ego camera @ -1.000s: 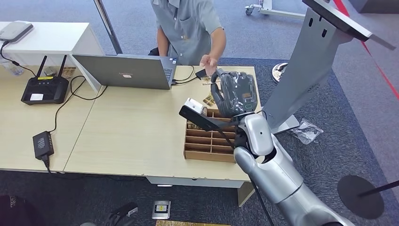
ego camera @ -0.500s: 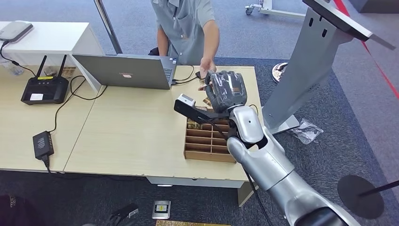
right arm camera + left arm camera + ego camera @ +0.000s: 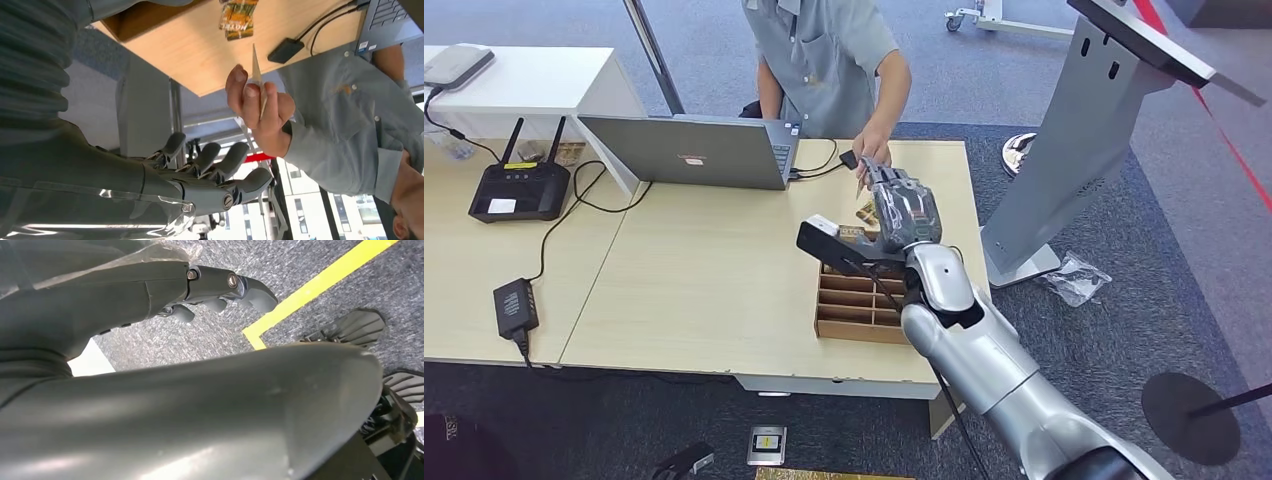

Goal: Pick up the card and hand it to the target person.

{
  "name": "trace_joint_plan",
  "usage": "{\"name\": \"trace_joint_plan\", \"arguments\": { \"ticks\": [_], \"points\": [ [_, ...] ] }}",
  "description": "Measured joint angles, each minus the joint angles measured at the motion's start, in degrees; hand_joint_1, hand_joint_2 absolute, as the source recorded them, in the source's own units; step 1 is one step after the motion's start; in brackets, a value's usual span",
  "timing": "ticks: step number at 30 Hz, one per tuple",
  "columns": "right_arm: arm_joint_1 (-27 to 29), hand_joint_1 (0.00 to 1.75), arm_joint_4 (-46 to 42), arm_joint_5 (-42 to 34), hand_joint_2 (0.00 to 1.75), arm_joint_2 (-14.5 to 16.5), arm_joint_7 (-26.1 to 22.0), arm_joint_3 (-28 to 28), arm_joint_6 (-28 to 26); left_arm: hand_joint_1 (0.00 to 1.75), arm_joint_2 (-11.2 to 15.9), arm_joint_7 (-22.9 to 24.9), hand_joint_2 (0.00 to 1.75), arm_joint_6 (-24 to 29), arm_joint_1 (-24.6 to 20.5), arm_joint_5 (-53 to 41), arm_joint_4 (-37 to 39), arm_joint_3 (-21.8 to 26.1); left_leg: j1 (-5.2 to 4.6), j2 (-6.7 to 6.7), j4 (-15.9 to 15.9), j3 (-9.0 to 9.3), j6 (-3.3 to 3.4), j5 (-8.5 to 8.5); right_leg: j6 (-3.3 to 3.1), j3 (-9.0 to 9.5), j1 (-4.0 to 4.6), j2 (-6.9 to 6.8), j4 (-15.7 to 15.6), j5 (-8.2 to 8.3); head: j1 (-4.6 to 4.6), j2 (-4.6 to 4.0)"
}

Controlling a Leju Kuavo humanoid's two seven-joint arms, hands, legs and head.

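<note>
Left hand (image 3: 220, 290) hanging over grey carpet, fingers curled on nothing. Brown compartmented cardboard tray (image 3: 849, 300) on pale wooden tabletop (image 3: 704, 270). Right hand (image 3: 904, 205) raised above it, fingers spread, empty. Thin pale card (image 3: 257, 75) pinched in person's hand (image 3: 260, 112).

A pale wood bench (image 3: 694, 290) is seen at centre, a brown divided box (image 3: 856, 310) lower right, a grey laptop (image 3: 686, 152) and black router (image 3: 520, 190) upper left, on blue-grey carpet (image 3: 1184, 280).
</note>
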Motion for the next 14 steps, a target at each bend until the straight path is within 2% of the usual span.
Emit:
{"name": "trace_joint_plan", "arguments": {
  "ticks": [14],
  "points": [
    [10.73, 0.0, -13.61, -23.42, 1.75, -3.23, -6.11, -2.34, 3.75, 0.0, 0.99, -1.46, 0.0, 0.76, 2.34, 0.34, 0.05, 0.49, 0.0, 0.02, 0.0, 0.03, 0.0, 0.0, 0.0, -0.01, 0.0, 0.0, -0.01, 0.0, 0.0, 0.0]
  ]
}}
